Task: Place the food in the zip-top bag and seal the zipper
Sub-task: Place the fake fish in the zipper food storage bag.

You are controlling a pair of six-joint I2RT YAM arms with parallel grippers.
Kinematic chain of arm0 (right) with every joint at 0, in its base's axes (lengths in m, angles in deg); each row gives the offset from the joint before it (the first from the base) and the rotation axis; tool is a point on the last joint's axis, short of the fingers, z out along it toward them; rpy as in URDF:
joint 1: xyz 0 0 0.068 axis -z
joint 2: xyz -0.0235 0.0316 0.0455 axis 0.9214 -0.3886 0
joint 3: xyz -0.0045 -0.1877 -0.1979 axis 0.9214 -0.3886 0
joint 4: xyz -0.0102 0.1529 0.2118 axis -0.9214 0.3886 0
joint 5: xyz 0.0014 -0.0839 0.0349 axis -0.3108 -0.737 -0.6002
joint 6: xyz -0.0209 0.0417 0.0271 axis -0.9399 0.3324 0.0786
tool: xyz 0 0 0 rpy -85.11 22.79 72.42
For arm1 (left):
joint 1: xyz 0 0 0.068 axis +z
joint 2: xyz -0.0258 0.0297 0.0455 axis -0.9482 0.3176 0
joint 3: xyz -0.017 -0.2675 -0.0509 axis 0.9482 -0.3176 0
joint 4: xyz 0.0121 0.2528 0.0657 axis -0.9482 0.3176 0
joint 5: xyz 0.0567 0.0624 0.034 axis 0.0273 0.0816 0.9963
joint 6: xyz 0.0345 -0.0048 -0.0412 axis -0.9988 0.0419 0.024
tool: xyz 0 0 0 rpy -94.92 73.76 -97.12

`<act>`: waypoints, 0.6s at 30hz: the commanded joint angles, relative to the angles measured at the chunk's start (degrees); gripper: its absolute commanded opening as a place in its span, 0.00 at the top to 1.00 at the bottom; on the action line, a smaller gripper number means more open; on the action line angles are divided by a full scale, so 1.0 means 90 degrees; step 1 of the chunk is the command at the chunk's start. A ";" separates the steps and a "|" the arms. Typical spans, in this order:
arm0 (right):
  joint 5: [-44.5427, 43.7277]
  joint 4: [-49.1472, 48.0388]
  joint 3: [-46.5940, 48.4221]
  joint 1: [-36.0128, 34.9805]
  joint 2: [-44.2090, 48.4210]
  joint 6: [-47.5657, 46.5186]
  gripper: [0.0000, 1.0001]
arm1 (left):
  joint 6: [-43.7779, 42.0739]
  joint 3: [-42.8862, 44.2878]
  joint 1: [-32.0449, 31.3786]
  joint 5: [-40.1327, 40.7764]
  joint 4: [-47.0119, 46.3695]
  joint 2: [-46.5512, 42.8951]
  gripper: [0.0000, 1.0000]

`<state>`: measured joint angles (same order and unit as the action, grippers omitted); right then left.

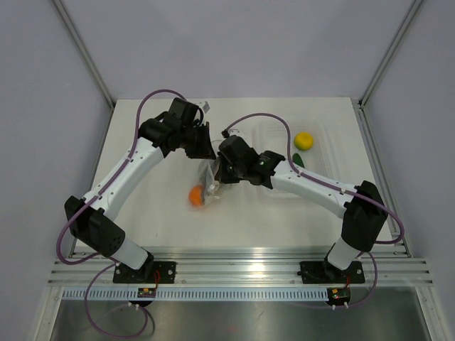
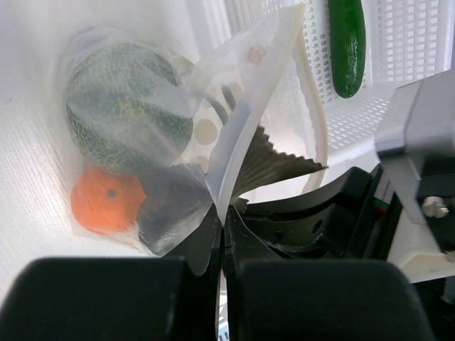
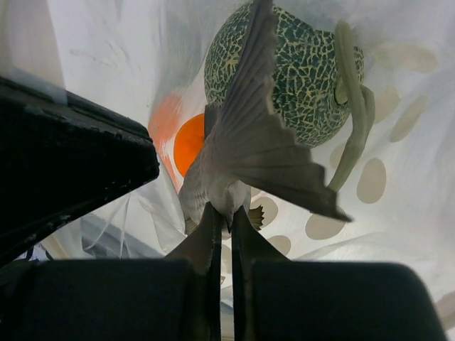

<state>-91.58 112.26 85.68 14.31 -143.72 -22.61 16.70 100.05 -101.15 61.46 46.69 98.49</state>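
Pinched shut, the left hand (image 2: 222,222) holds the zip-top bag (image 2: 242,99) mid-tabletop (image 1: 163,220). The right hand (image 3: 226,217), closed, grips the fish (image 3: 263,142) by its tail, partly inside beside the speckled green ball (image 2: 124,106) and orange ball (image 2: 106,201). Outside at two o'clock lie the lemon (image 1: 303,141) and cucumber (image 2: 347,46); sealing is not yet done.

The speckled ball (image 3: 298,71) is dark green under a pale, cracked netting. The small ball (image 2: 106,201) is plain orange. The fish (image 3: 263,149) is grey-brown, its tail fin ribbed. The zip-top bag (image 2: 249,128) is clear, printed with pale beige dots. The lemon (image 1: 303,141) is yellow, the cucumber (image 2: 347,46) glossy dark green. The tray (image 2: 412,42) shows a white mesh pattern, and the bench (image 1: 156,220) is white.
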 commanded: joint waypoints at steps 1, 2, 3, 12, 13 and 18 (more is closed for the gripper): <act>0.0460 -0.0253 -0.0064 -0.0059 0.0261 -0.0128 1.00 | 0.0076 0.0037 0.0025 -0.0287 -0.0407 -0.0226 1.00; 0.0529 -0.0253 -0.0054 -0.0059 0.0125 -0.0157 1.00 | 0.0076 0.0047 0.0025 -0.0287 -0.0417 -0.0235 1.00; 0.0578 -0.0147 -0.0025 -0.0059 0.0027 -0.0206 1.00 | 0.0076 0.0057 0.0025 -0.0296 -0.0417 -0.0245 1.00; -0.0124 0.0898 0.0434 -0.0079 0.0132 -0.0518 0.45 | 0.0047 0.0076 0.0025 -0.0228 -0.0368 -0.0304 1.00; -0.0309 0.0996 0.0492 -0.0079 0.0269 -0.0577 0.40 | 0.0057 0.0086 0.0025 -0.0219 -0.0368 -0.0294 1.00; -0.0720 0.1465 0.0717 -0.0069 0.0796 -0.0773 0.41 | 0.0047 0.0076 0.0025 -0.0228 -0.0388 -0.0304 1.00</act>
<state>-93.66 122.38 88.32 14.27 -142.84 -27.22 17.09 100.05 -101.15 60.68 46.43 98.49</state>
